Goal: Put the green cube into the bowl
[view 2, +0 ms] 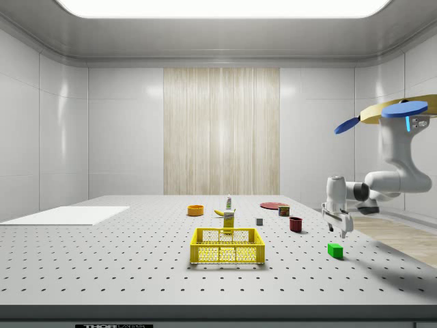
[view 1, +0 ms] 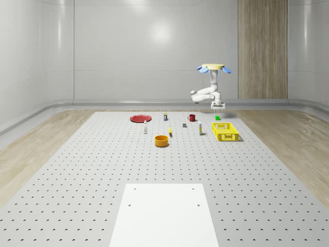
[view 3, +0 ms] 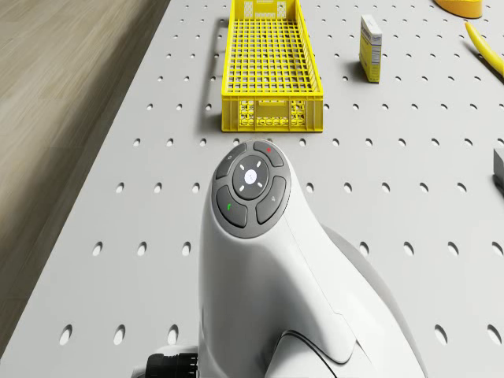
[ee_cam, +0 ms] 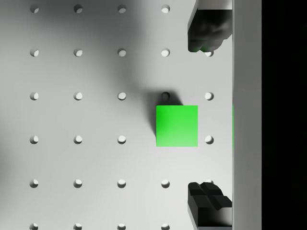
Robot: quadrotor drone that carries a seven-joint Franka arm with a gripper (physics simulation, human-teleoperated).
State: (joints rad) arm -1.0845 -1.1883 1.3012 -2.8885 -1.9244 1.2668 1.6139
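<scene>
Green cube [ee_cam: 177, 125] is sitting flat on the perforated table [view 1: 103, 170], just beyond the yellow basket [view 1: 225, 131] and well apart from the orange bowl [view 1: 162, 140]. I am hovering the drone [view 1: 213, 67] above it so the gripper [ee_cam: 207, 120], fingers [ee_cam: 206, 36] spread wide and holding nothing, is hanging straight over it. Being a cube it has no long axis; its faces are lying square to the hole rows and across the finger gap, which I judge suits a straight descent.

Whole-scene and side views share the table [view 1: 77, 170]; wrist view looks straight down, close.
</scene>
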